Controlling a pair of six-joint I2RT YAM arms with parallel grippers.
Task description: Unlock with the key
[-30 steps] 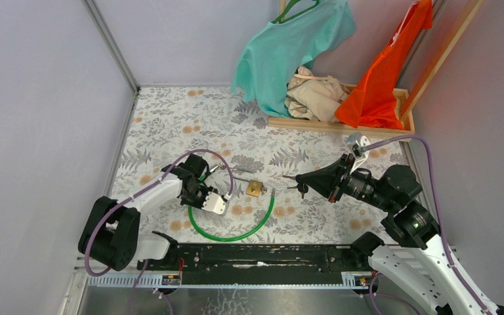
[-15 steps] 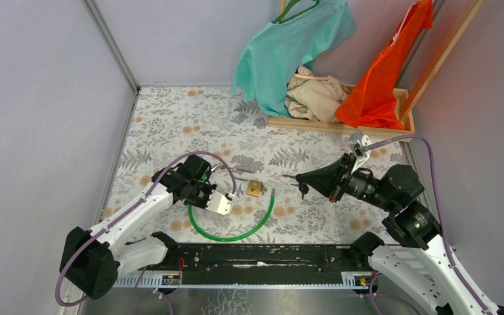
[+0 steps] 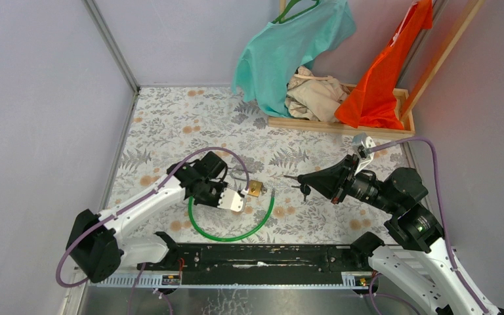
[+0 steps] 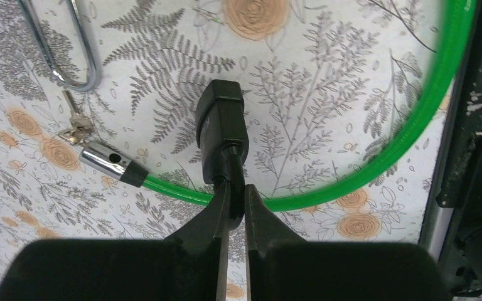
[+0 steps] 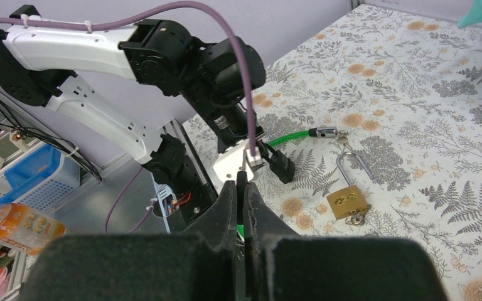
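While your left gripper [image 4: 232,207] was clenched on the neck of a separate black piece, above the green cable [image 4: 376,169] and just beside the brass padlock [image 3: 256,189] on the table [image 3: 170,118], your right gripper [image 3: 300,179] was shut on what looked like a small key [image 3: 287,176], pointed toward the black piece but apart from it, with a dark-headed key [image 3: 305,191] hanging beneath. You likely had a light, stiff, slick bit of metal there, prone to swivel between the pads, so a flat pinch across its bow, blade left free, looked the right hold. The springy cable seemed apt to tug its silver lock end off line.
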